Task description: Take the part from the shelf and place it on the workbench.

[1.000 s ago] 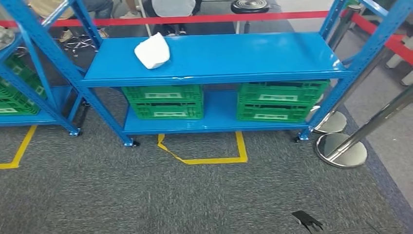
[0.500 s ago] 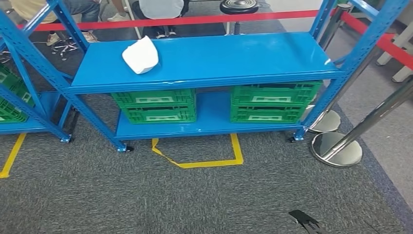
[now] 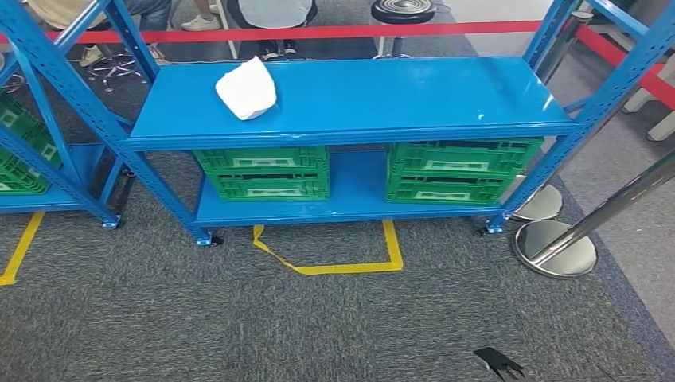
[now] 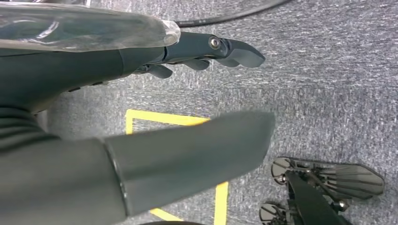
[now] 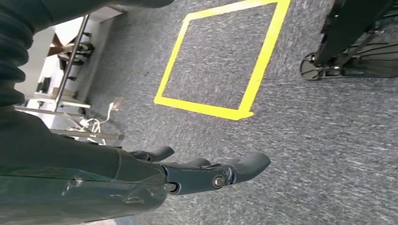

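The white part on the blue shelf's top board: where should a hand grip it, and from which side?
Probably across its narrower upper end, from the shelf's open front and above. The white part lies tilted near the left of the top board, with bare board around it and nothing overhead. Its finer shape is too small to tell.

The left hand (image 4: 141,108) has a dark grey ribbed cover, a thick grey thumb with a blunt, flat-cut tip, and darker fingers; one finger carries a silver screw. Clear glossy film wraps the back of the hand. The right hand (image 5: 141,173) matches: ribbed cover, dark fingers, a silver screw, creased clear film.
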Robot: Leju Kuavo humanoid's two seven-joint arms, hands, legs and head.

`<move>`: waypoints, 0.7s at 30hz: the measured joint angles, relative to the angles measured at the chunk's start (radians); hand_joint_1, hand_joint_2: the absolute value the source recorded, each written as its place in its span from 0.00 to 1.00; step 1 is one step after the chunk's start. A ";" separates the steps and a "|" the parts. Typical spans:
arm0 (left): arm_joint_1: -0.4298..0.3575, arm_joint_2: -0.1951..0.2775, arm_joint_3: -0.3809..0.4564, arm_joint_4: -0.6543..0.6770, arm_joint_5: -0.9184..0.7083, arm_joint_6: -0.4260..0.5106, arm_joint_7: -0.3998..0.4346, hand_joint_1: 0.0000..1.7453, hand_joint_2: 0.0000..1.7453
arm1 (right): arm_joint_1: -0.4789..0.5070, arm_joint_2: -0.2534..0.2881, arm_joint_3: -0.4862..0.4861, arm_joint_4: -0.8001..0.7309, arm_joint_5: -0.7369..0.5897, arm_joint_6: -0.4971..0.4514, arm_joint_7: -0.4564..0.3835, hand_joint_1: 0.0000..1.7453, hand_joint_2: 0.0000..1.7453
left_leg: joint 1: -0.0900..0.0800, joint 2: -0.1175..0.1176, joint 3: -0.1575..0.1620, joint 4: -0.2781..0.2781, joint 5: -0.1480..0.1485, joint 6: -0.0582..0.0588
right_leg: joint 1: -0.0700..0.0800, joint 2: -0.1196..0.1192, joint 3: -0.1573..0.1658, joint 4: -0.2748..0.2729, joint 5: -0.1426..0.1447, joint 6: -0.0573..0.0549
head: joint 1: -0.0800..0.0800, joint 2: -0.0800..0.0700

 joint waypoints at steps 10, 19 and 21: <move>0.000 0.000 -0.002 0.000 0.000 0.008 0.006 0.00 1.00 | 0.001 0.000 0.009 0.004 0.008 -0.040 0.011 0.00 0.00 | 0.003 0.000 0.002 -0.001 0.001 0.000 | 0.004 0.000 0.001 0.000 0.000 0.001 | -0.004 0.000; 0.001 -0.002 -0.004 0.000 -0.236 -0.102 0.011 0.00 0.00 | 0.000 0.001 0.030 0.005 0.206 0.056 -0.041 0.00 0.00 | 0.005 0.000 0.002 -0.001 0.001 0.000 | 0.006 0.000 0.001 0.000 0.000 0.001 | -0.005 0.000; 0.000 -0.002 -0.005 0.000 -0.520 -0.160 0.002 0.00 0.00 | 0.000 0.002 0.035 0.006 0.314 0.106 -0.069 0.00 0.00 | 0.005 0.000 0.002 -0.001 0.001 0.000 | 0.006 0.000 0.001 0.000 0.000 0.001 | -0.005 0.000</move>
